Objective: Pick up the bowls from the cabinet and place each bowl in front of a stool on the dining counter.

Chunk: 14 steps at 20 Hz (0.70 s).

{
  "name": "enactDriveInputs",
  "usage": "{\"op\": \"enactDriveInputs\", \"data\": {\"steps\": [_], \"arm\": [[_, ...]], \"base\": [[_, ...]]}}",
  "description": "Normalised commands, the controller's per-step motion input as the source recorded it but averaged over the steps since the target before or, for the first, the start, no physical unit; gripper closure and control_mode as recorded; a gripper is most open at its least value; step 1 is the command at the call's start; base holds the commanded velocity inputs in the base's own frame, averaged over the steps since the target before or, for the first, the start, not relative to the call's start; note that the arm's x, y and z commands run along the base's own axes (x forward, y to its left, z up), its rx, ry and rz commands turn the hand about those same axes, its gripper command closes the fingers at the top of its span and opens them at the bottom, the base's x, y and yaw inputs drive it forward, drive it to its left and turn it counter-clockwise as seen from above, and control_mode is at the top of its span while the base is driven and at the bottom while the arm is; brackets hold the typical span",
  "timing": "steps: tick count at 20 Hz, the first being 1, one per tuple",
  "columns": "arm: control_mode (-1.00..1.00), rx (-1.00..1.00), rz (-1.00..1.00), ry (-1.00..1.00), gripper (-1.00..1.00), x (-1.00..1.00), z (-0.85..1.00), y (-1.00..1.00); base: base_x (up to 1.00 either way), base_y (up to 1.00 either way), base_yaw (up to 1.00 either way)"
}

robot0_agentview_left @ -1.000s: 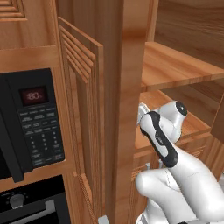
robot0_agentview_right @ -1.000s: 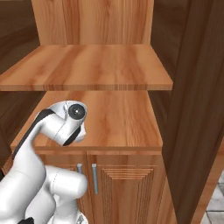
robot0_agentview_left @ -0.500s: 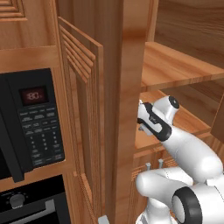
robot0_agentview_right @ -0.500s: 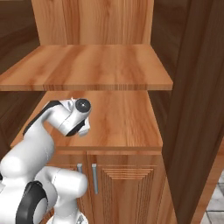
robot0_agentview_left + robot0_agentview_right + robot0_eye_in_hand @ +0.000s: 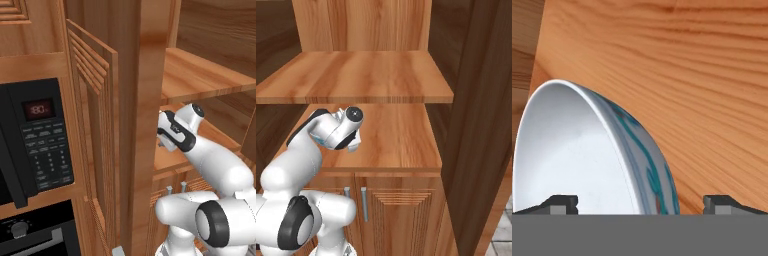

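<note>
A glossy white bowl [image 5: 577, 160] with a blue-patterned outside lies very close in the hand view, on the orange wood of a cabinet shelf [image 5: 702, 85]. My gripper [image 5: 641, 203] is open, with one tip on each side of the bowl's rim, and neither tip is seen touching it. In the left base view my hand [image 5: 174, 133] reaches over the lower shelf of the cabinet [image 5: 205, 75], and the cabinet's post hides the fingers. In the right base view the hand [image 5: 338, 131] sits at the left of the lower shelf [image 5: 396, 135], with the wrist covering the bowl.
The slatted cabinet door [image 5: 95, 130] stands open, left of the arm. A black microwave [image 5: 35, 135] and an oven [image 5: 30, 235] are further left. An upper shelf [image 5: 366, 75] hangs just over the hand. Lower doors with metal handles [image 5: 363, 202] sit beneath.
The arm has stretched further into the cabinet, and the hand has moved a little up and left over the lower shelf. The gripper has stayed open.
</note>
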Motion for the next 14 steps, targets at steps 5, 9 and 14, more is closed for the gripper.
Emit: {"op": "enactDriveInputs", "data": {"steps": [5,9,14], "arm": [[-1.0,0.0,0.0,0.0,1.0,0.0,0.0,0.0],[-1.0,0.0,0.0,0.0,1.0,0.0,0.0,0.0],[-1.0,0.0,0.0,0.0,1.0,0.0,0.0,0.0]], "base": [[0.0,0.0,0.0],[0.0,0.0,0.0],[0.0,0.0,0.0]]}}
